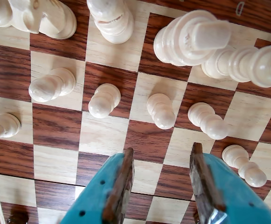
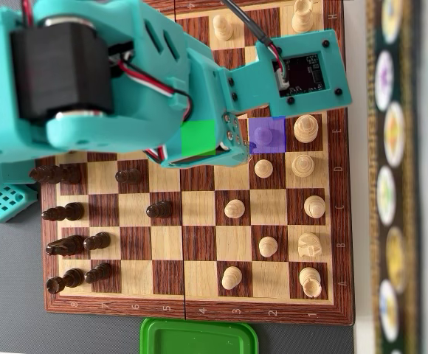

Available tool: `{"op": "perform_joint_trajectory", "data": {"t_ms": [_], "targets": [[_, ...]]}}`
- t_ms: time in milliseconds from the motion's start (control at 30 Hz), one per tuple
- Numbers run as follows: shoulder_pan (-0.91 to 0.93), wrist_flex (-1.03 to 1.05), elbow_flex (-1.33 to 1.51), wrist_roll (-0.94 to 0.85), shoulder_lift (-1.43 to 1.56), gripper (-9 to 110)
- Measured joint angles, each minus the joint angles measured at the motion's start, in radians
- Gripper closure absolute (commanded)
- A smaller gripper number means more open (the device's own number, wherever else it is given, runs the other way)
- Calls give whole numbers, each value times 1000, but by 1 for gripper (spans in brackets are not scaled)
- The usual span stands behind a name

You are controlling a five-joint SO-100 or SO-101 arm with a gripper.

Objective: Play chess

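Note:
In the wrist view my gripper (image 1: 162, 150) is open and empty, hovering over bare squares of the wooden chessboard (image 1: 56, 163). Its two brown-padded teal fingers (image 1: 121, 186) stand wide apart. A row of white pawns lies just beyond the tips; one pawn (image 1: 161, 110) is nearly in line with the gap, and another (image 1: 208, 120) is to its right. Taller white pieces (image 1: 191, 37) stand behind them. In the overhead view the teal arm (image 2: 125, 81) covers the board's upper left and hides the jaws. A purple-tinted square holds a white pawn (image 2: 266, 135), two squares from a green-tinted square (image 2: 199, 136).
Black pieces (image 2: 129, 176) stand along the board's left side in the overhead view, white pieces (image 2: 311, 243) along the right. A green lid (image 2: 199, 338) lies below the board's edge. A patterned strip (image 2: 391, 177) runs along the right.

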Motion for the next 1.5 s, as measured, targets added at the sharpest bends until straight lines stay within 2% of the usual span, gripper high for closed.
{"op": "perform_joint_trajectory", "data": {"t_ms": [600,1500], "targets": [[0,0,-133,3,-146,84],[3,0,-146,3,-221,84]]}}
